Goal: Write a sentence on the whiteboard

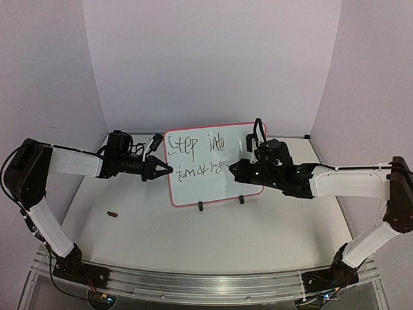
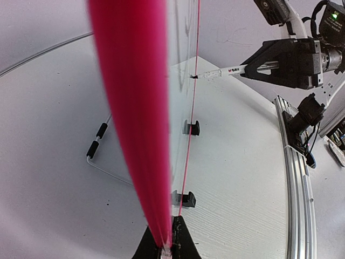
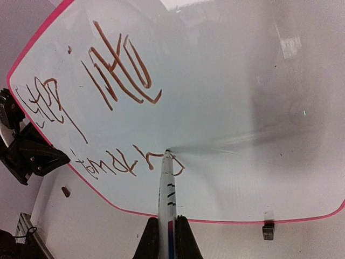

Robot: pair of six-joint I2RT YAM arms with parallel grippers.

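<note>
My left claw pinching the whiteboard at its left edge, right claw pinching a marker, tip on the sentence, board upright, written face toward the near side, long axis left-right

So the whiteboard stands propped around the middle of the table, resting on its lower long edge, with two clips along that edge. The sentence runs in two lines across the left half of its face. The left gripper comes in from the left and pinches the board's left edge. The right gripper sits in front of the board's right half, clamped on a marker whose tip touches the end of the lower line. A wire stand is behind the board, and a small bit lies on the table front-left, well apart.
</note>
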